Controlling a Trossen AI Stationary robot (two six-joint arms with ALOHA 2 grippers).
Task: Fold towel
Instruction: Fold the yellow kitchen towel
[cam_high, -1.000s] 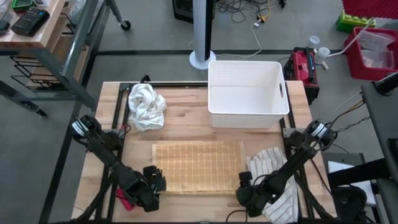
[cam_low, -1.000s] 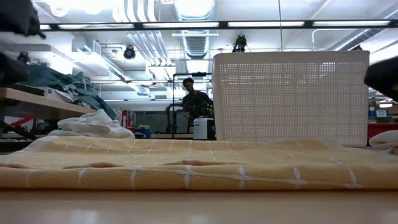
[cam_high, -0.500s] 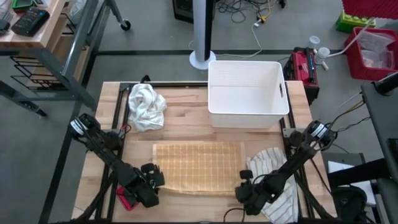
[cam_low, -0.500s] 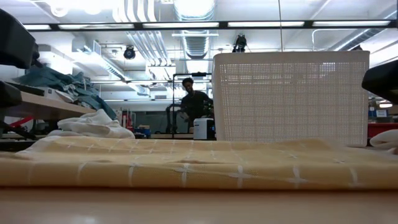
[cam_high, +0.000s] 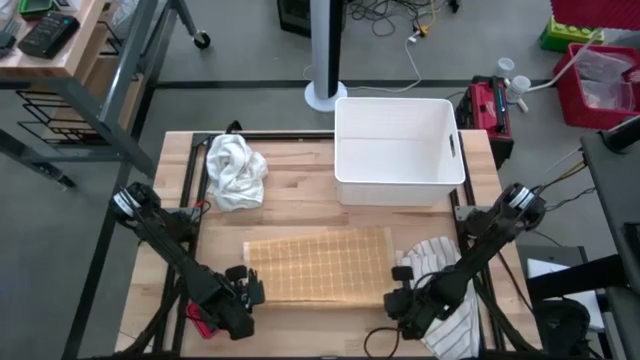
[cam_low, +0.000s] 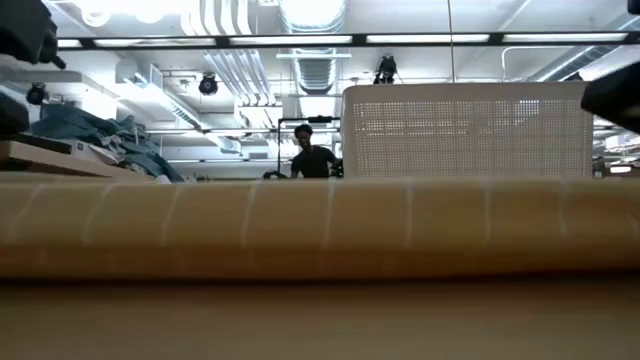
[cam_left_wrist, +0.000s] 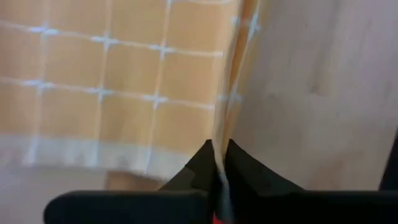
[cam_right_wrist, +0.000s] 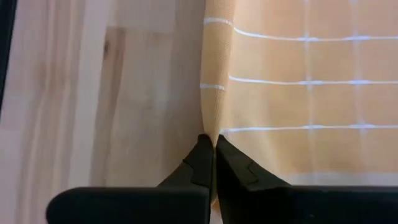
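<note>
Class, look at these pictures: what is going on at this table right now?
A two-armed robot is folding the yellow towel. The left gripper and right gripper are each shut on a near corner of it, and the near edge is lifted off the table. A white cloth, a striped cloth and a white basket lie untouched.

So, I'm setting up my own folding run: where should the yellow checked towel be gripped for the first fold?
Probably by its two near corners, coming in from the table's left and right sides. The yellow towel's near edge is lifted, and the left gripper and right gripper are each shut on a corner there.
</note>
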